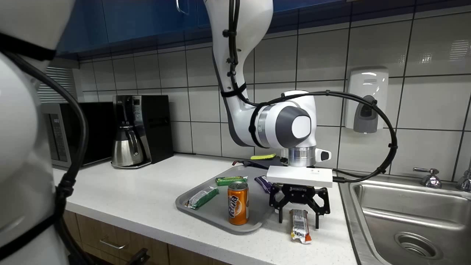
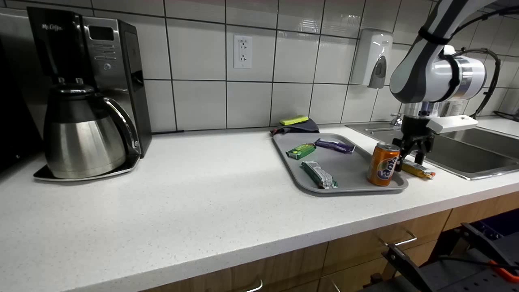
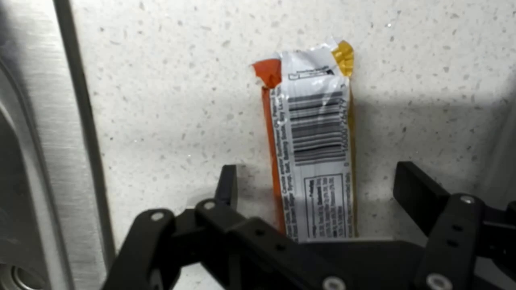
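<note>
Has a smooth white arm (image 1: 254, 25) with grey patches (image 1: 285, 125), black straps (image 1: 227, 94) and a loopy black cable (image 1: 393, 134). Ends in a black gripper (image 1: 298, 225) marked ROBOTIQ, with shiny round screws (image 3: 439, 281).

A wrapped bar (image 3: 316, 153), edged orange and yellow, lies flat, barcode up, on the speckled counter (image 3: 173, 112).

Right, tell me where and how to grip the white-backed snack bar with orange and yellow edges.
Probably across the middle of the white-backed snack bar, from straight above: it lies flat on the speckled white counter, its long sides facing the open jaws of the black two-fingered gripper.
</note>
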`<state>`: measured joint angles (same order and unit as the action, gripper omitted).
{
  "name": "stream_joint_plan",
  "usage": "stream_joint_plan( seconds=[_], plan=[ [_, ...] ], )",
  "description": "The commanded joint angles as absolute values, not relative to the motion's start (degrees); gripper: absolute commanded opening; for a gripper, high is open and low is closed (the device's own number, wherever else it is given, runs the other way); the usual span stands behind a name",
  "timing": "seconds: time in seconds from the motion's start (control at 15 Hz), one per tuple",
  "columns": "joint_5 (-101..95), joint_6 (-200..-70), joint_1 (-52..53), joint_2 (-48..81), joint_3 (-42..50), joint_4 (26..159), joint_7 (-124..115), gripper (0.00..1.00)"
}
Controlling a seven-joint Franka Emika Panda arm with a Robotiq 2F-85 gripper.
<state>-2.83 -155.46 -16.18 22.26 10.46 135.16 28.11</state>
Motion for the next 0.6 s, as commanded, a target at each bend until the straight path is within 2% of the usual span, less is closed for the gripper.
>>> stream_joint_plan(
  seconds=[0.0,0.53],
  plan=[
    [-3.8,-155.6,-17.8,21.5,9.2,135.1,27.8,1.00],
    [-3.2,-154.9,-19.8,20.7,8.5,135.3,30.3,1.00]
  ],
)
